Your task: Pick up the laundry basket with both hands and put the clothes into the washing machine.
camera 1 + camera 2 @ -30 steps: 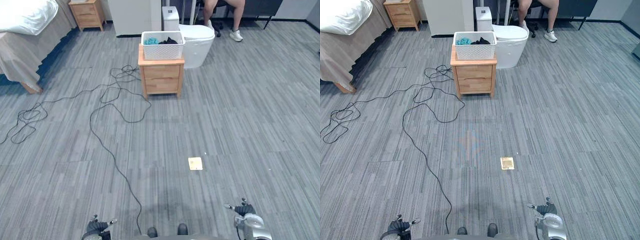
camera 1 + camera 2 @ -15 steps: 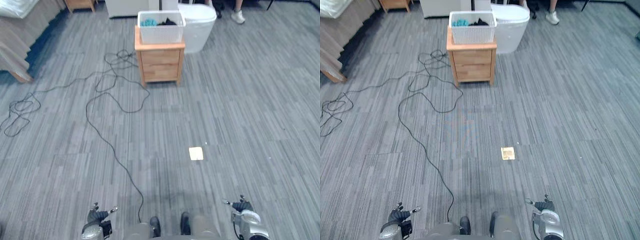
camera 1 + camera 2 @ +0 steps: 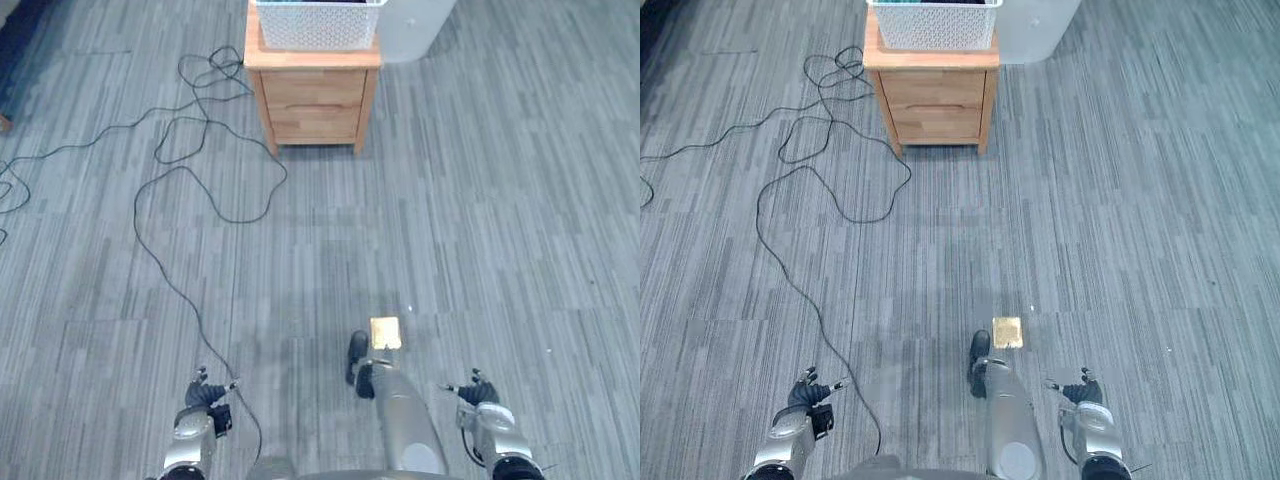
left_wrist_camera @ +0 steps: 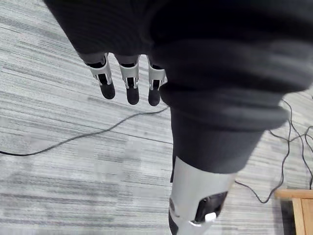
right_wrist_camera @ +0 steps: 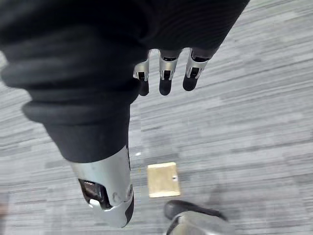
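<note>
Left robot hand and right robot hand hang spread and empty; the far laundry basket looks light and stiff, best held at both side rims.

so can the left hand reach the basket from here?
Probably not. The left hand hangs open low at the robot's side, while the basket sits on the nightstand far ahead, with a wide stretch of floor between. Nothing blocks the way; the robot likely just needs to walk closer.
</note>
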Available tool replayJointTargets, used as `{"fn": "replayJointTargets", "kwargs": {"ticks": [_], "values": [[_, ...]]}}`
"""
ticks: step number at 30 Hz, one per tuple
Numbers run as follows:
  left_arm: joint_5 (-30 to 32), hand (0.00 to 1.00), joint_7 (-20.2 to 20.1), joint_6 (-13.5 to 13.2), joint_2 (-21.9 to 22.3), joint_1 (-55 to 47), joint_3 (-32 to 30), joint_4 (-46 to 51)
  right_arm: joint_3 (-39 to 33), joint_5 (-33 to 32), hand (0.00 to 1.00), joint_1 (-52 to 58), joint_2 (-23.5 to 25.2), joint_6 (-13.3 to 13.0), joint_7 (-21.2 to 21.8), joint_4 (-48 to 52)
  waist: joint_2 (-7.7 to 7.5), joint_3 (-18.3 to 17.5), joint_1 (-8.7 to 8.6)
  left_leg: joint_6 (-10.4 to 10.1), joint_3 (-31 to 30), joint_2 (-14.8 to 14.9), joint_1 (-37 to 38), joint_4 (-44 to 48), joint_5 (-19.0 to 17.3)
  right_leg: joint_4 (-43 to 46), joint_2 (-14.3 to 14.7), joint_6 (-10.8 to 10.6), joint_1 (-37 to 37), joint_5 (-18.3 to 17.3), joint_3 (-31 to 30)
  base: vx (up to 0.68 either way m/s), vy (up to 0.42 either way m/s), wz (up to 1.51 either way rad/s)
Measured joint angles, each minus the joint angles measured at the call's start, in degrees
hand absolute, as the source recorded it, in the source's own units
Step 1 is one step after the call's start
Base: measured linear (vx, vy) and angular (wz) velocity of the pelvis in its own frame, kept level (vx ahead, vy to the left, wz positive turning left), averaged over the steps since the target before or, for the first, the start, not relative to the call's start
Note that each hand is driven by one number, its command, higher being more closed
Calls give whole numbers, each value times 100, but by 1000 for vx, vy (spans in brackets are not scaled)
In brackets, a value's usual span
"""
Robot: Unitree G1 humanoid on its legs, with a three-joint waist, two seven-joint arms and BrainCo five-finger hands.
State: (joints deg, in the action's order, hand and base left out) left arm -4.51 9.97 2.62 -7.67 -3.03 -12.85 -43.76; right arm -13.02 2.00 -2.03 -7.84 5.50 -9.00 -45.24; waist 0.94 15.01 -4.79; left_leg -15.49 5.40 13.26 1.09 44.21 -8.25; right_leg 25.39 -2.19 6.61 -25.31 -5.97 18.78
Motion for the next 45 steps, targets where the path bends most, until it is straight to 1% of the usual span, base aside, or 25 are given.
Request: {"fn": "replayJointTargets", "kwargs": {"ticks": [1, 3, 6, 8, 9, 11, 13, 14, 16, 17, 19, 21, 23, 26, 27, 28, 29, 31, 34, 35, 37, 39, 42, 44, 45], "values": [[-3, 0, -7, 4, 69, -63, -58, 4, 204, 33, 0, -3, 30, -24, 26, 134, 0, 22, 105, 296, 207, 346, -669, 1663, -169, -274, 320, 127, 663, -225, -80, 668, -262, -51], [-7, 0, -7, 9, 131, -76, -57, 80, 260, 27, 0, -20, 104, -42, 24, 280, -86, 33, 342, 712, 606, 437, -1331, 2280, -411, -594, 476, 162, 1313, -366, -346, 597, -149, -68], [-43, 0, -7, -31, 263, -144, -71, 277, 304, 26, 0, -142, 149, -56, 26, 418, -105, 56, 577, 1037, 1242, 360, -2295, 1298, -603, -1364, 555, 154, 2249, -378, -812, 596, -48, -70], [-46, 0, -7, -61, 268, -271, -80, 290, 459, 29, 0, -223, 140, -52, 25, 405, -159, 94, 615, 993, 1279, 108, -2541, -94, -552, -1786, 460, 29, 2818, -447, -990, 653, 51, -72], [-48, 0, -9, -60, 297, -360, -94, 286, 503, 29, 0, -227, 115, -54, 29, 389, -166, 112, 651, 753, 1174, -95, -2524, -1346, -368, -1975, 396, -174, 3141, -535, -1102, 334, 53, -53], [-59, 0, -5, -59, 355, -386, -127, 272, 485, 32, 0, -222, 34, -50, 15, 302, -56, 72, 732, 765, 958, -222, -2549, -2833, 68, -2259, 389, -539, 3537, -670, -1131, 566, 207, -53], [-62, 0, -2, -56, 335, -457, -148, 256, 491, 35, 0, -212, -29, -49, 9, 154, -9, 54, 744, 1086, 886, -265, -2623, -3097, 525, -2325, 303, -990, 3911, -926, -1127, 646, 309, -27], [-44, 0, 2, -38, 312, -513, -272, 255, 504, 43, 0, -148, 30, -37, 16, 104, -208, -74, 774, 1279, 922, -486, -2582, -2982, 1089, -2228, 45, -1259, 4017, -1069, -1123, 641, 296, -4], [-31, 0, 0, -28, 315, -461, -316, 237, 396, 90, 0, -71, 89, -49, 20, 81, -465, -198, 711, 1817, 932, -858, -2626, -2509, 953, -932, -449, -1698, 3630, -1241, -1021, 774, 300, 22], [-15, 0, -5, -26, 317, -450, -303, 209, 329, 90, 0, -49, 102, -44, 22, 52, -511, -207, 703, 1891, 923, -1027, -2503, -2369, 722, 129, -678, -1935, 3245, -1068, -992, 741, 263, 37], [5, 0, 8, 21, 280, -452, -301, 169, 271, 90, 0, 17, 110, -39, 23, 21, -504, -192, 578, 2050, 864, -1318, -1869, -2444, 373, 2803, -1131, -1716, 2254, -664, -1027, 709, 210, 47], [5, 0, 17, 61, 264, -491, -278, 156, 414, 91, 0, -60, 122, -52, 27, 2, -424, -153, 567, 2078, 849, -1347, -1068, -2715, 220, 3572, -1137, -1248, 1679, -928, -1062, 619, 112, 12], [2, 0, 17, 49, 169, -449, -231, 178, 500, 93, 0, -54, 180, -98, 29, 152, -331, -130, 532, 2066, 842, -1265, -292, -3133, 197, 3108, -869, -1038, 1056, -1063, -996, 559, 41, 7], [0, 0, 17, 37, 98, -293, -229, 224, 498, 94, 0, -107, 183, -121, 30, 146, -313, -97, 430, 1758, 783, -1144, 258, -3449, -107, 991, -540, -1143, 484, -878, -856, 432, -66, 39], [-1, 0, 16, 37, 37, -282, -199, 220, 499, 90, 0, -70, 188, -116, 28, 111, -484, -113, 385, 1577, 714, -1233, 439, -3549, -283, -432, -472, -1189, 531, -189, -886, 559, -189, 59], [1, 0, 11, 52, -44, -323, -123, 190, 502, 93, 0, 66, 193, -82, 28, 92, -710, -151, 374, 1433, 578, -1423, 631, -3513, -542, -943, -543, -1047, 552, 1003, -1140, 561, -215, 61], [2, 0, 13, 61, 36, -262, -121, 95, 497, 93, 0, 106, 112, -52, 29, 51, -676, -137, 348, 1384, 497, -1378, 699, -3431, -654, -682, -491, -683, 535, 873, -1156, 543, -218, 36], [12, 0, 7, 64, 267, -306, -102, 127, 456, 93, 0, 202, -21, -16, 27, 171, -297, -224, 325, 1026, 393, -942, 486, -2685, -951, -235, -316, -612, 510, 170, -929, 435, -153, 26], [11, 0, 7, 69, 371, -315, -105, 227, 467, 94, 0, 371, 39, 10, 24, 544, -134, -149, 270, 705, 546, -289, -267, -420, -804, -99, -113, -496, 944, -210, -674, 379, -162, 31], [11, 0, 7, 69, 428, -494, -103, 466, 506, 91, 0, 518, 107, 2, 10, 866, -84, -138, 318, 673, 699, 148, -553, 631, -717, -52, 29, -311, 1246, -450, -679, 396, -100, -21], [12, 0, 7, 68, 451, -589, -97, 665, 505, 88, 0, 615, 216, -21, -43, 1160, -111, -147, 377, 856, 970, 460, -910, 1326, -832, -61, 48, -262, 1573, -665, -693, 360, -63, -18], [14, 0, 8, 62, 452, -588, -72, 894, 486, 86, 0, 642, 250, -18, -94, 1254, -112, -220, 426, 1038, 1102, 487, -1338, 565, -949, -279, 2, -302, 1752, -719, -753, 292, -8, -12], [15, 0, 12, 70, 448, -563, -78, 949, 462, 87, 0, 594, 282, -12, -98, 1331, -78, -244, 547, 955, 1115, 205, -1426, -1445, -796, -356, -175, -517, 1824, -703, -849, 375, 156, -16], [13, 0, 21, 74, 425, -556, -102, 941, 424, 86, 0, 571, 302, -2, -109, 1333, -94, -255, 579, 1085, 1017, -65, -1170, -2483, 145, -364, -277, -729, 1929, -782, -928, 273, 188, -10], [11, 0, 39, 74, 390, -557, -135, 965, 456, 90, 0, 604, 336, 0, -102, 1441, -164, -289, 573, 1160, 1021, -205, -1048, -2642, 204, -451, -388, -835, 1995, -742, -928, 289, 182, 8]]}}
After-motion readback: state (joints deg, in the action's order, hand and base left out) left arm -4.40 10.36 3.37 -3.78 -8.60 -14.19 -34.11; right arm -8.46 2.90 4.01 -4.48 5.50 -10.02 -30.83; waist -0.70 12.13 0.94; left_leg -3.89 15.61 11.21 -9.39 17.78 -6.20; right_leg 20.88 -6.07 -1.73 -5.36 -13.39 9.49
